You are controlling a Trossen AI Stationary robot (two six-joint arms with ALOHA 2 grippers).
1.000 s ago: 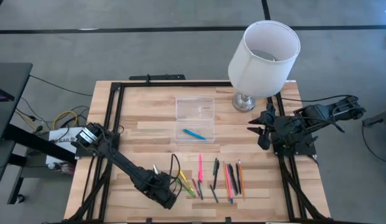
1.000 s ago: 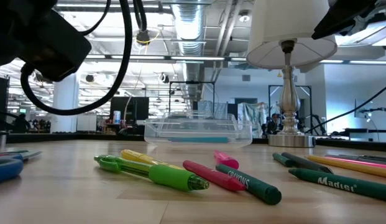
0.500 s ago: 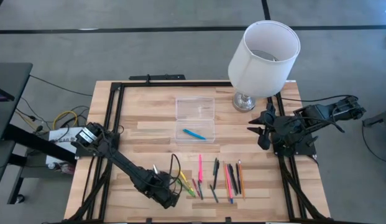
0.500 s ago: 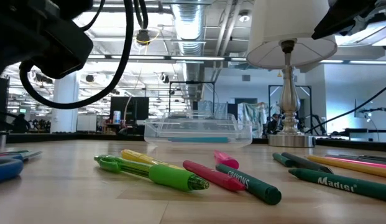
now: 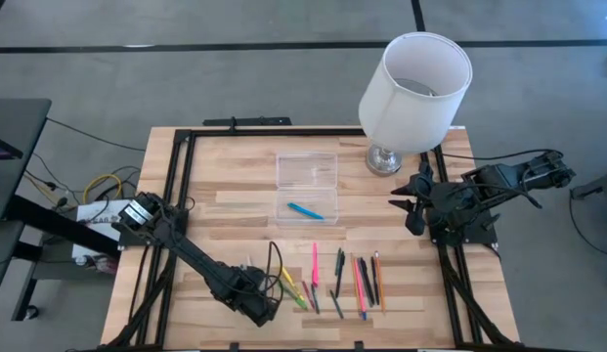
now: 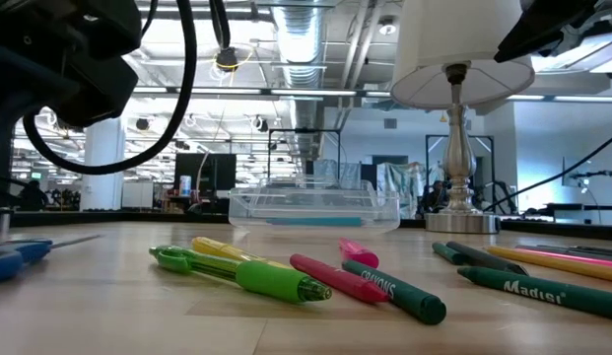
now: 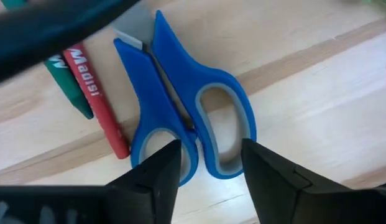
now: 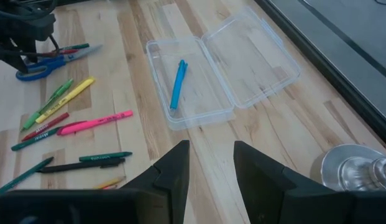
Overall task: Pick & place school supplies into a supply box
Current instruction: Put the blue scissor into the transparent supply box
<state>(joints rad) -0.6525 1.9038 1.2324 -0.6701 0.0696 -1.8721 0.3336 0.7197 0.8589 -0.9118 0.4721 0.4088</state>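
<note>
Left claw [image 7: 205, 163] newly parted over scissors [image 7: 186, 106]

I read "Madisi" in white letters on the red crayon [image 7: 99, 102] beside the scissors in my left wrist view. In the low view, a green crayon [image 6: 394, 289] carried "CRAYONS", and another green crayon [image 6: 542, 292] at the right edge also read "Madisi".
</note>
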